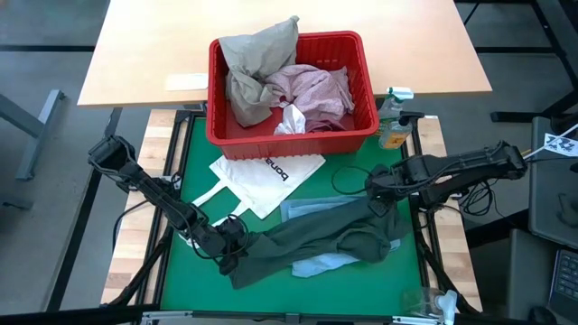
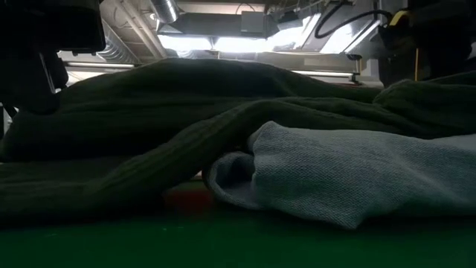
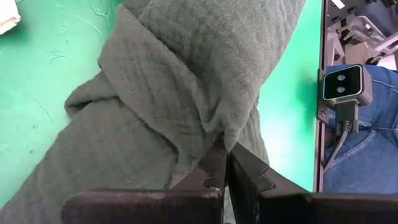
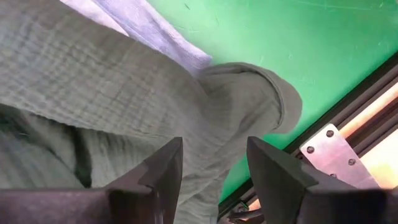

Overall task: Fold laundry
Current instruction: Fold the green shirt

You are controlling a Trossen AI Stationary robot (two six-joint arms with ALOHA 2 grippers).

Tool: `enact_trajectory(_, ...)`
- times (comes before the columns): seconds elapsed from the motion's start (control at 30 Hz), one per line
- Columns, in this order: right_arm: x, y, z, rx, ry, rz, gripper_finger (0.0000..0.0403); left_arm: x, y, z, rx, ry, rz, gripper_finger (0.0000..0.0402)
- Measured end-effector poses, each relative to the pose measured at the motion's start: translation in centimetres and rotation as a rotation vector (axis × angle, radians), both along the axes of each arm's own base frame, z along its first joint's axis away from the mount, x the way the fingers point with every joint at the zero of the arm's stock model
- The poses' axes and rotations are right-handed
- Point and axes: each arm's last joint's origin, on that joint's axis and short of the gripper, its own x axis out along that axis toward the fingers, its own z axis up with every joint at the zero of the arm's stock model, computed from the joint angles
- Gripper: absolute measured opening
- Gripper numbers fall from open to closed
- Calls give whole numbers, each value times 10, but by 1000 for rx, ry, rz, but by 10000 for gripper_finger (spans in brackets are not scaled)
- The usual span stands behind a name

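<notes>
Counting garments, we found five: one crinkled grey-green piece [image 1: 334, 242] sprawled on the green desk [image 1: 190, 171] below the red slotted basket [image 1: 361, 54], one light blue under it, and khaki, pink, white inside. Our left hand [image 1: 231, 236] clenched the grey-green cloth; our right hand [image 1: 386, 200] gaped, released, above it.

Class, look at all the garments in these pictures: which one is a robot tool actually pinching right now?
The dark grey-green garment spread across the green mat. The left tool is shut on its fold; the beige, pink and white pieces sit untouched in the red basket.
</notes>
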Motion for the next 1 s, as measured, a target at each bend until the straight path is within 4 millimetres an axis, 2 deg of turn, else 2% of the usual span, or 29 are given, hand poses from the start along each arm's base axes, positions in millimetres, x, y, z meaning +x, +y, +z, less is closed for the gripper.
enact_trajectory(0.23,9,3,-9,33,67,58,177,0,0,0,0,0,0,5)
enact_trajectory(0.33,14,4,-14,36,97,90,162,0,0,0,0,0,0,5)
enact_trajectory(0.43,18,5,-18,28,121,120,125,0,0,0,0,0,0,5)
enact_trajectory(0.63,21,4,-21,-34,123,159,13,0,0,0,1,0,1,5)
enact_trajectory(1.0,20,-6,-17,-285,107,155,8,2,-1,3,-24,-39,4,5)
